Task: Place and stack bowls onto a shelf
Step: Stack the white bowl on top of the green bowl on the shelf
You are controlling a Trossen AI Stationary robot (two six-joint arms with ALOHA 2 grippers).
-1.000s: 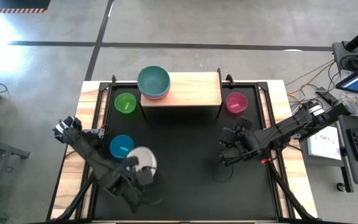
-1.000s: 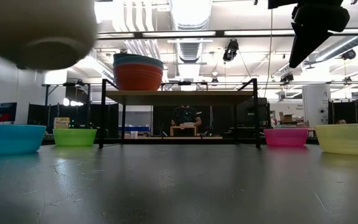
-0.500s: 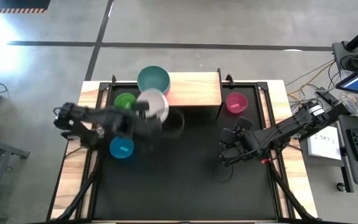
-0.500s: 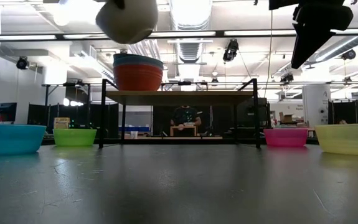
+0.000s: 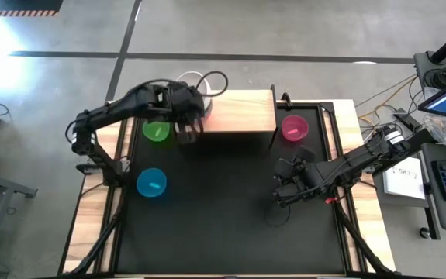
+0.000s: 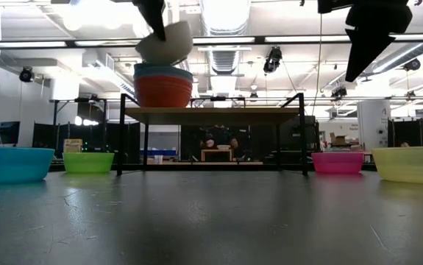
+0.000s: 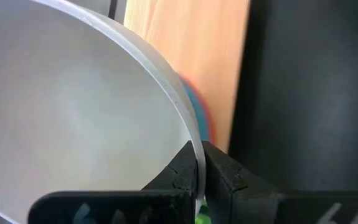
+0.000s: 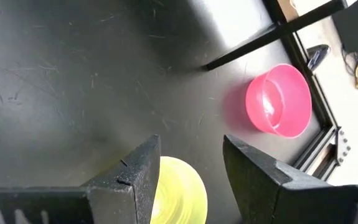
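Observation:
My left gripper is shut on the cream white bowl and holds it just above a stack of three bowls, teal over slate blue over red. That stack stands on the left end of the wooden shelf. The green bowl and blue bowl sit on the black tabletop, left of the shelf. The pink bowl sits to the shelf's right. My right gripper is open and hovers over the yellow bowl without touching it. My left gripper pinches the white bowl's rim, one finger inside the bowl and one outside. The fingers come from above, pointing down. The bowl is lifted clear and hangs tilted below them, right over the teal bowl on top of the stack.
The middle and right of the shelf board are bare wood. The shelf's black legs stand near the green and pink bowls. The tabletop's raised frame borders the right side, and the right arm stretches over it.
My left gripper has carried the white bowl from the table's near-left area toward the far edge and upward, passing to the right of the blue and green bowls, to a spot above the stack on the shelf. The bowl stays in the grip and now hangs tilted. The right arm has kept still.

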